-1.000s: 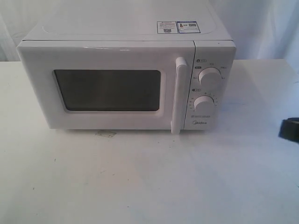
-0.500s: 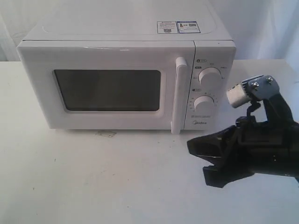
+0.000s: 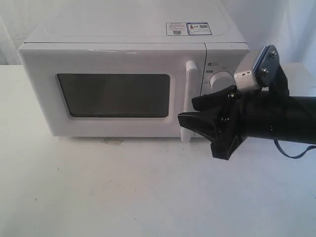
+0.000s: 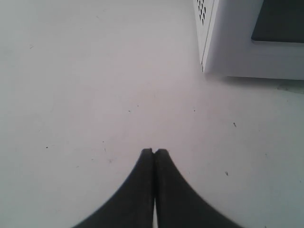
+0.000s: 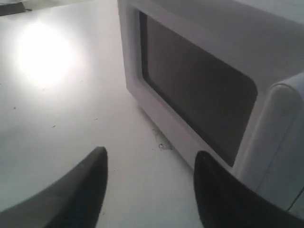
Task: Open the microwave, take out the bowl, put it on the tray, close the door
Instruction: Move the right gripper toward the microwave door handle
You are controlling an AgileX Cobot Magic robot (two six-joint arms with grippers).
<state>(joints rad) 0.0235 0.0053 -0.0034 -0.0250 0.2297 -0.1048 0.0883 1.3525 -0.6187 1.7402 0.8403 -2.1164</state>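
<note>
Exterior view, white speckled table, white cloth backdrop, microwave shut

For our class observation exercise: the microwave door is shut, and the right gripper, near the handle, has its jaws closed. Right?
No: the right gripper has its jaws open, as the right wrist view shows. The door is indeed shut, the gripper near its handle.

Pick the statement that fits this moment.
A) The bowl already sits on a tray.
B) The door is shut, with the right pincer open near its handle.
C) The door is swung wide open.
B: the door lies flush with the front of the microwave, and the right pincer gapes beside the handle.
</note>
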